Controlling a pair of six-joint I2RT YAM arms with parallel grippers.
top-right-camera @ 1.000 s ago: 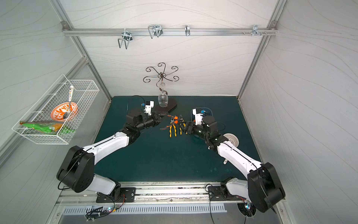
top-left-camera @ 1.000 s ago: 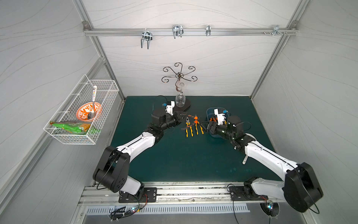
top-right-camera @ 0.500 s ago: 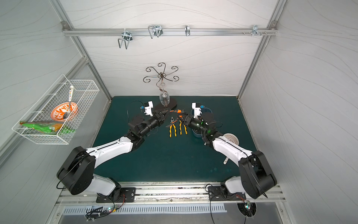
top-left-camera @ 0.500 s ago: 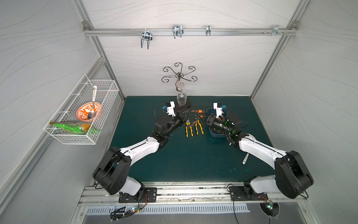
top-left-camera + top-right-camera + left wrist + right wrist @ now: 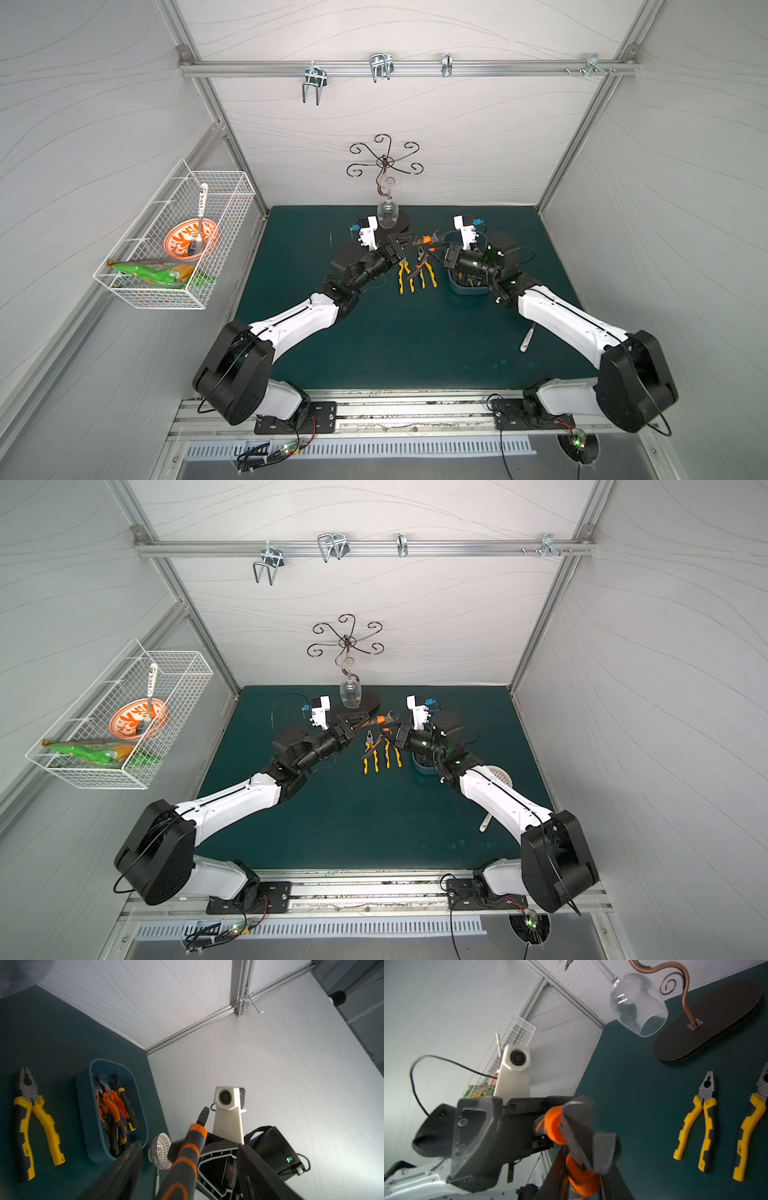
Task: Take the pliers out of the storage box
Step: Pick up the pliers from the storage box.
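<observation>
A dark green worktop (image 5: 415, 340) floors a white-walled cell framed in aluminium, with a hook rail (image 5: 407, 66) across the back wall. A wire basket (image 5: 224, 195) on the side wall holds an orange bowl (image 5: 178, 245), a spoon (image 5: 201, 208) and a green packet (image 5: 149, 270). At the middle of the back edge a scrolled stand (image 5: 384, 160) carries a hanging wine glass (image 5: 387, 212). The blue storage box (image 5: 91, 1122) sits near the back edge, right of centre, with a heap of pliers (image 5: 112, 1105) in it. The right arm covers much of it in both top views. A white perforated scoop (image 5: 500, 776) lies just beside it. Two yellow-handled pliers (image 5: 405, 274) lie on the worktop between the arms. Above them the right gripper (image 5: 436, 249) is clamped on the orange-handled pliers (image 5: 424, 240). Their handle runs between the left gripper's (image 5: 401, 243) widely parted fingers (image 5: 124, 1167), with a gap on either side.
</observation>
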